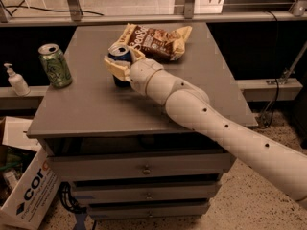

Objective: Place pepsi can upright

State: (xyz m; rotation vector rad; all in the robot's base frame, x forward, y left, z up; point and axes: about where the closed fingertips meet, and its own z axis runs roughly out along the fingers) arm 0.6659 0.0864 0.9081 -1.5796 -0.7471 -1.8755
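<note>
The pepsi can (pixel 120 54), dark blue with a silver top, stands upright on the grey table (pixel 96 111) near the middle of its back half. My gripper (pixel 123 63) reaches in from the right on a long cream arm. Its cream fingers (pixel 114 69) sit on either side of the can and are opening. The middle of the can is hidden behind the fingers and wrist.
A green can (pixel 55 66) stands upright at the table's left edge. A brown chip bag (pixel 156 41) lies just behind the pepsi can. A soap bottle (pixel 16 80) sits on a ledge to the left. A cardboard box (pixel 29 190) stands on the floor at lower left.
</note>
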